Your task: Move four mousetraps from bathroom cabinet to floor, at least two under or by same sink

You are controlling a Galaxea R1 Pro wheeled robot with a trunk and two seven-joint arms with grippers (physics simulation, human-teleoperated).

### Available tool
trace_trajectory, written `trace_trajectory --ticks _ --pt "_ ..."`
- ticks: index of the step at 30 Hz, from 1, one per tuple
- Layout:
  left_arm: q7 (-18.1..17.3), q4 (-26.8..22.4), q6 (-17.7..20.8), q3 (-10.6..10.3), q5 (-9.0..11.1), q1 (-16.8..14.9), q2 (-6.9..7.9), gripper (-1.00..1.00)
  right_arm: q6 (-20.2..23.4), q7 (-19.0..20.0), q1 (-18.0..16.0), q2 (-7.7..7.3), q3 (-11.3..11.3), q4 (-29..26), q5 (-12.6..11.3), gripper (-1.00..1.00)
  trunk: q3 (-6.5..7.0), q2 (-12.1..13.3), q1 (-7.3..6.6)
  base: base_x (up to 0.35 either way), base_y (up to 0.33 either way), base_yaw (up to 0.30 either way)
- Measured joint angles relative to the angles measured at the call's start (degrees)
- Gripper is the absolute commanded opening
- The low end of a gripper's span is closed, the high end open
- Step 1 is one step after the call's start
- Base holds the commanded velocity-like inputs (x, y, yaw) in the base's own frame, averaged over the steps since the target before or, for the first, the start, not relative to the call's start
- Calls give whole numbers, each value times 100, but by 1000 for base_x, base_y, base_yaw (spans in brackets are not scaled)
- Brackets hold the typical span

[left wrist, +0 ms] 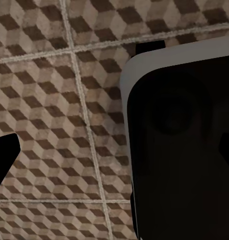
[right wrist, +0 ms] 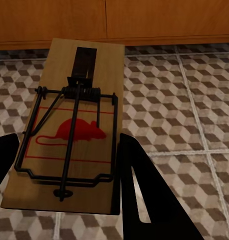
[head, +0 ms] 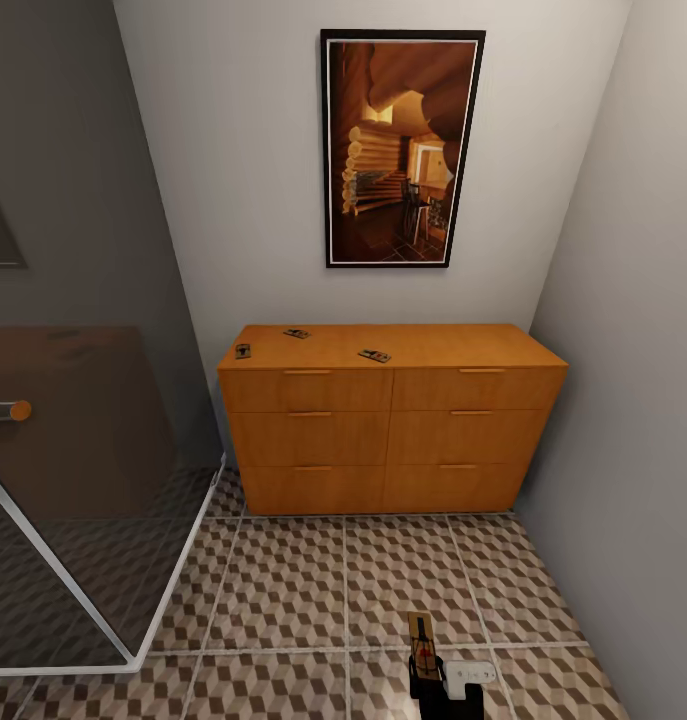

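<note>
Right claw [right wrist: 69, 165] pinches a mousetrap [right wrist: 74, 125] printed with a red mouse outline; left claw's state unclear

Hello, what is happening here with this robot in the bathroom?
The right end effector holds one mousetrap above the tiled floor, in front of the cabinet. Three more mousetraps lie on the cabinet top: one, one and one. None of the four lies on the floor yet.

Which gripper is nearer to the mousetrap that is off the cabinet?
Right. The right gripper holds that mousetrap between its fingers above the floor. The left gripper has only tiles before it, no trap.
</note>
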Motion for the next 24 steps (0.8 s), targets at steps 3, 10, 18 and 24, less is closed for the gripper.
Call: trace_trajectory --ticks 3,10,18,24 --pt "0 0 0 0 0 0 1 100 0 1 0 0 0 0 0 -100 0 0 0 0 0 0" --pt "0 0 0 0 0 0 1 100 0 1 0 0 0 0 0 -100 0 0 0 0 0 0" --pt "0 0 0 0 0 0 0 100 0 0 -1 0 -1 0 0 -100 0 0 0 0 0 0" --pt "0 0 0 0 0 0 0 100 0 1 0 0 -1 0 0 -100 0 0 0 0 0 0"
